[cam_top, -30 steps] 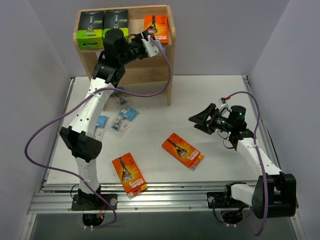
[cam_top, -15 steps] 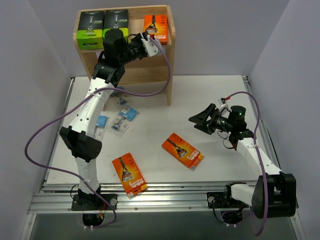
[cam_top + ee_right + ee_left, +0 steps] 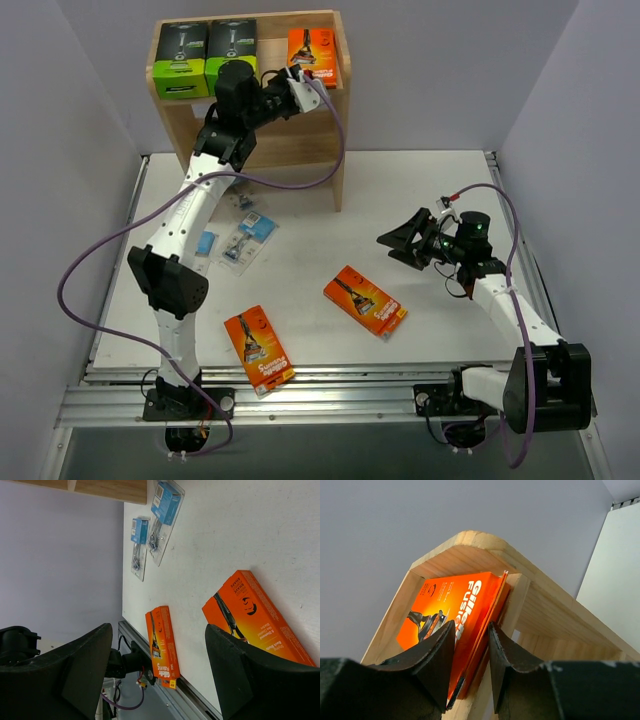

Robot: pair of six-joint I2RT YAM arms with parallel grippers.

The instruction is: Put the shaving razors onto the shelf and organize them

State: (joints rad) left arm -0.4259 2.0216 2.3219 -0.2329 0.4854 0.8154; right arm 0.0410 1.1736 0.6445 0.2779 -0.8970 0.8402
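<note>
The wooden shelf [image 3: 338, 140] stands at the back left. Two black-and-lime-green boxes [image 3: 205, 55] stand on its top tier. My left gripper [image 3: 298, 82] is at the top tier's right end, shut on the lower edge of an upright orange box [image 3: 314, 50]. In the left wrist view the gripper [image 3: 471, 625] straddles that box [image 3: 455, 600] beside the side panel [image 3: 545, 600]. My right gripper [image 3: 405, 240] is open and empty above the table. Two orange boxes [image 3: 365, 300] [image 3: 259, 349] lie flat on the table.
Blister packs with blue cards [image 3: 248, 240] [image 3: 205, 243] lie on the table left of centre, under the left arm; two show in the right wrist view [image 3: 165, 510] [image 3: 139, 542]. The near orange box [image 3: 162, 642] lies by the table's front rail [image 3: 320, 378].
The left arm's elbow has shifted slightly up and right while its gripper stays at the orange box on the top tier. The right arm has not moved.
</note>
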